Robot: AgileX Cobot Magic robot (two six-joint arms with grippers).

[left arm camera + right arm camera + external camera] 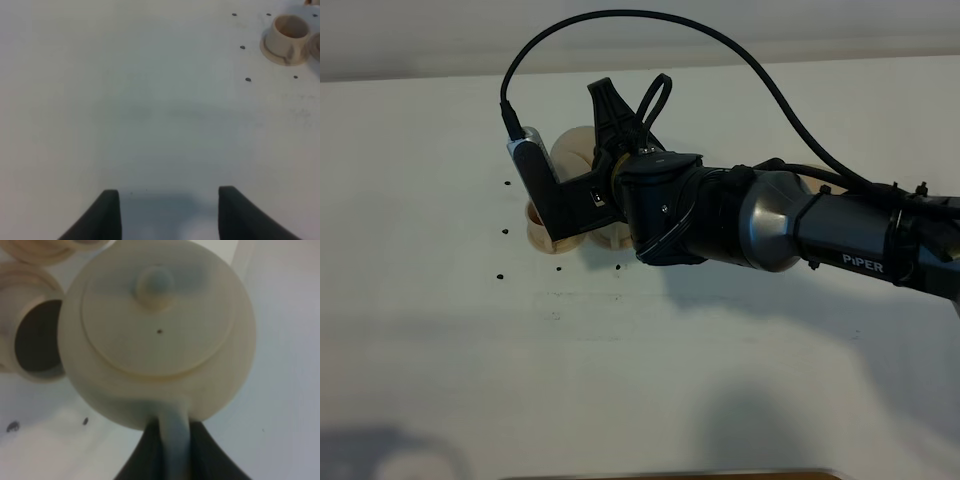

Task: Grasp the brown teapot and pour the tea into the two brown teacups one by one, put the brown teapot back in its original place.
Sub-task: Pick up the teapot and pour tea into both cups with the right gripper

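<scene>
The brown teapot (160,335) fills the right wrist view, lid and knob toward the camera. My right gripper (172,440) is shut on its loop handle. In the exterior high view the teapot (570,150) is lifted off the table beside the right gripper (605,125), just above the cups; its spout is hidden. One brown teacup (534,216) stands on its saucer, also visible in the wrist views (35,340) (287,30). The second cup's saucer (610,242) peeks out under the arm. My left gripper (170,215) is open over bare table, far from the cups.
The right arm (790,225) stretches from the right edge across the white table (620,360), its black cable (650,20) looping overhead. A beige sliver (817,183) shows behind the arm. Small dark dots (507,232) mark the tabletop. A wooden edge (670,474) runs along the front.
</scene>
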